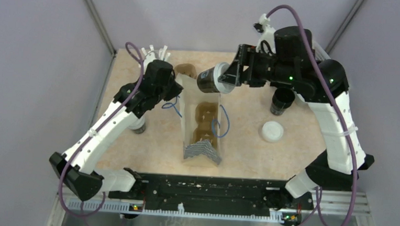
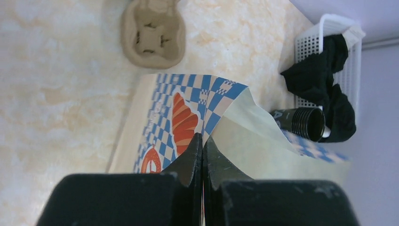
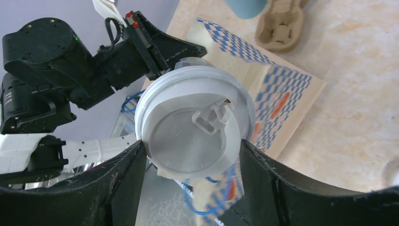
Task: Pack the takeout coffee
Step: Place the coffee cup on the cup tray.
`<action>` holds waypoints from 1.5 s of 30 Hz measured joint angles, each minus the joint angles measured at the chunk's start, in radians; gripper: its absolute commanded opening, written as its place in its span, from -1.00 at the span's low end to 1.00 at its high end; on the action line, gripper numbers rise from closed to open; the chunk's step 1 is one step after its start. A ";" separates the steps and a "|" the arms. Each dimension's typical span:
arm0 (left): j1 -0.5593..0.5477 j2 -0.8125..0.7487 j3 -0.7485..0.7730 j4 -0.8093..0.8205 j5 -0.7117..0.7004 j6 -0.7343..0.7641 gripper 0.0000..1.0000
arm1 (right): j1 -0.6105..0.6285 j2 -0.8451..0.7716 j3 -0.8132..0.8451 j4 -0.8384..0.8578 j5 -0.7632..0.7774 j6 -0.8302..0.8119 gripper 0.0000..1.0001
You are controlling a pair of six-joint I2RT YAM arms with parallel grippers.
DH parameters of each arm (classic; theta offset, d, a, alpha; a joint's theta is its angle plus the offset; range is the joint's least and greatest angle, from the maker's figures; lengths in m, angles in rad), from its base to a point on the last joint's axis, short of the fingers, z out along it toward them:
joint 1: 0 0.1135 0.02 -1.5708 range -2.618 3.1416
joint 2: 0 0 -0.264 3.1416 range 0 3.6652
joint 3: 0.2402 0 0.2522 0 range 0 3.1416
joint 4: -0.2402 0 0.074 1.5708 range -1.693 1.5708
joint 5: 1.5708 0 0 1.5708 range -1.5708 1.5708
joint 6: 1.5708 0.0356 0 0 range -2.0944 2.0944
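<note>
Pinches the far left rim of the open blue-checked paper bag (image 1: 185, 127) in the left gripper (image 2: 203, 141), fingers pressed together on the paper. Clamps the white-lidded small black paper cup (image 1: 208, 82) sideways in the right gripper (image 3: 190, 146), above the bag's far end. Shows an unlidded black cup (image 1: 282, 101) and loose white lid (image 1: 272, 131) standing apart, right of the bag.

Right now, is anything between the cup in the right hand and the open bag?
Nothing visible. The cup in the right hand hangs by the far end of the bag, whose mouth the left hand pinches open.
</note>
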 measured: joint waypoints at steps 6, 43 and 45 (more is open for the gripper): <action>0.000 -0.098 -0.082 -0.064 -0.055 -0.145 -0.98 | 0.132 0.050 0.021 -0.026 0.072 0.021 0.29; 0.135 0.026 0.105 0.032 0.642 0.916 0.55 | 0.233 -0.043 -0.068 -0.033 0.229 0.010 0.25; 0.141 0.040 0.098 0.029 0.683 0.925 0.46 | 0.233 -0.097 -0.101 -0.033 0.240 0.002 0.25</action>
